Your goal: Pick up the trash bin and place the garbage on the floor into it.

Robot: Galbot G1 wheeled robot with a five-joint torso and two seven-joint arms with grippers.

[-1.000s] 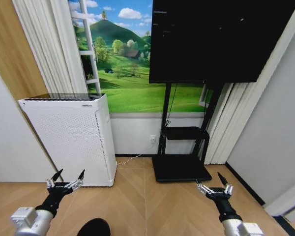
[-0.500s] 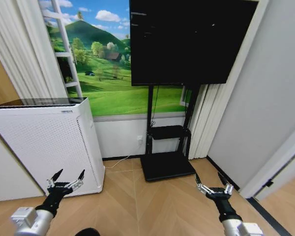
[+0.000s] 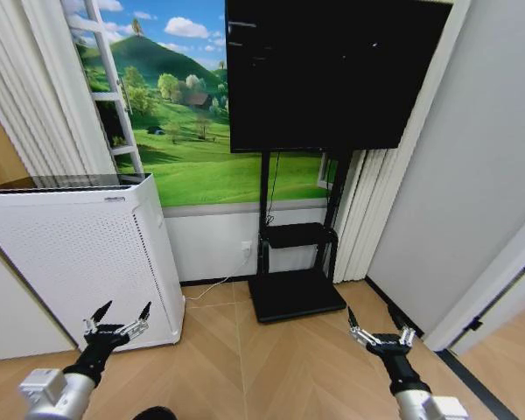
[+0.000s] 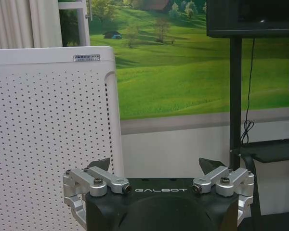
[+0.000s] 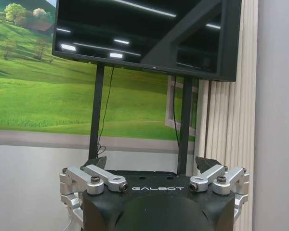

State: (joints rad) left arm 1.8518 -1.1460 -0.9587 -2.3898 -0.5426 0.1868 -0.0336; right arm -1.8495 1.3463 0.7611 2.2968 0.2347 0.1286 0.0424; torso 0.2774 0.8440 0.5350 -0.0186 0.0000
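View swung right: air purifier (image 3: 87, 254) now far left, TV stand (image 3: 296, 293) centre. Left gripper (image 3: 118, 325), right gripper (image 3: 381, 332) spread wide, empty. Search phase, judged.

A pale wood floor (image 3: 271, 359) in a herringbone pattern runs up to a wall covered by a landscape mural (image 3: 179, 131) of green hills, trees and blue sky, with a white skirting panel (image 3: 214, 241) below it holding a wall socket (image 3: 246, 248). A large dark television (image 3: 328, 70) stands on a black floor stand (image 3: 296, 293) with a small shelf (image 3: 294, 234), its cable hanging down behind. To the left stands a white perforated air purifier (image 3: 79, 262), its cord trailing on the floor. White pleated curtains (image 3: 35, 96) hang at the left, more beside the stand. A plain grey wall (image 3: 472, 175) closes the right side.
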